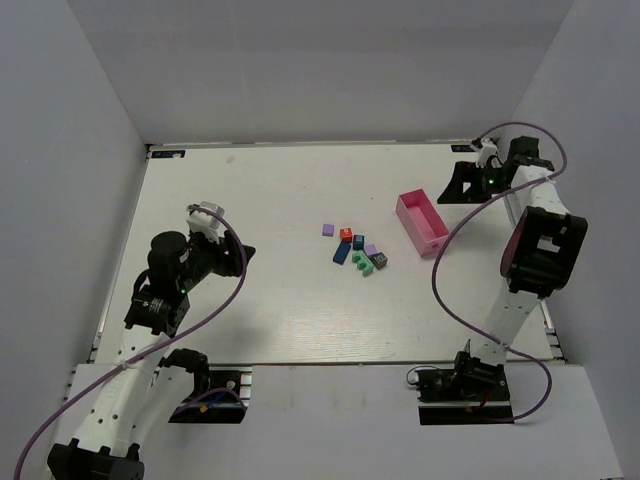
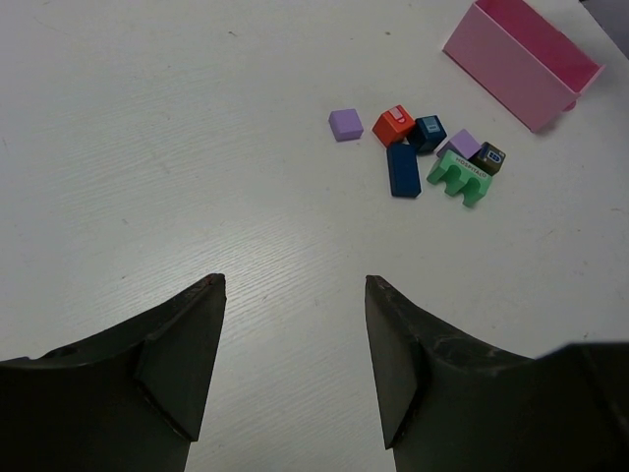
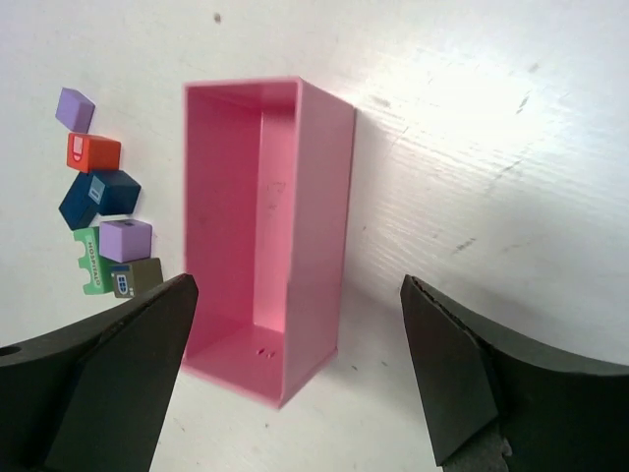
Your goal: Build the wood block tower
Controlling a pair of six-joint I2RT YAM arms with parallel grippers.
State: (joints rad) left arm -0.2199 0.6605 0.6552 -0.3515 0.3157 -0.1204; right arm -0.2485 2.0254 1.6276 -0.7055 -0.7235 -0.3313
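- Seven small painted wooden blocks (image 1: 355, 250) lie clustered mid-way across the white table (image 1: 250, 200), near one pink rectangular plastic tray (image 1: 421, 222): two purple, two blue, one red-orange, one green, one dark grey.
- My left gripper (image 2: 294, 280) gapes, holding nothing.
- My right gripper (image 3: 295, 285) spreads wide above the tray, empty.
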